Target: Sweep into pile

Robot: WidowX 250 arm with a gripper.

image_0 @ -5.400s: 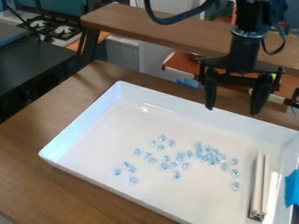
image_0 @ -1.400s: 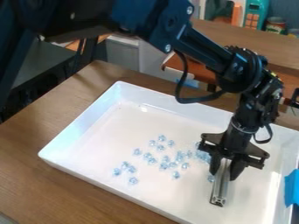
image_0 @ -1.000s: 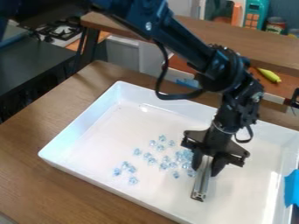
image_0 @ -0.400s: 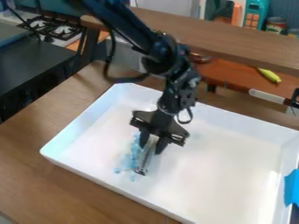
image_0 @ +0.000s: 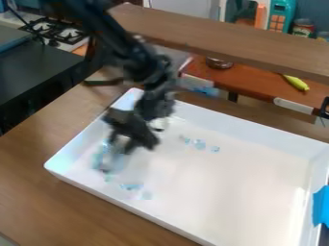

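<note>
The bar [image_0: 114, 159] slants lengthwise toward the near rim of the tray [image_0: 128, 208], jaws pinching it.

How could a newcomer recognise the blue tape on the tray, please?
Find the large white tray on the wooden table. Go to its side at the picture's right edge, where the tape is stuck. It is one flat, bright blue patch, unlike the small, pale blue pieces scattered on the tray's floor.

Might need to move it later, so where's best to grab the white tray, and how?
I'd pinch the white tray by its far wall, toward picture right, coming from above: that wall rises as a thin, straight rim, and the blue bits lie farther left.
</note>
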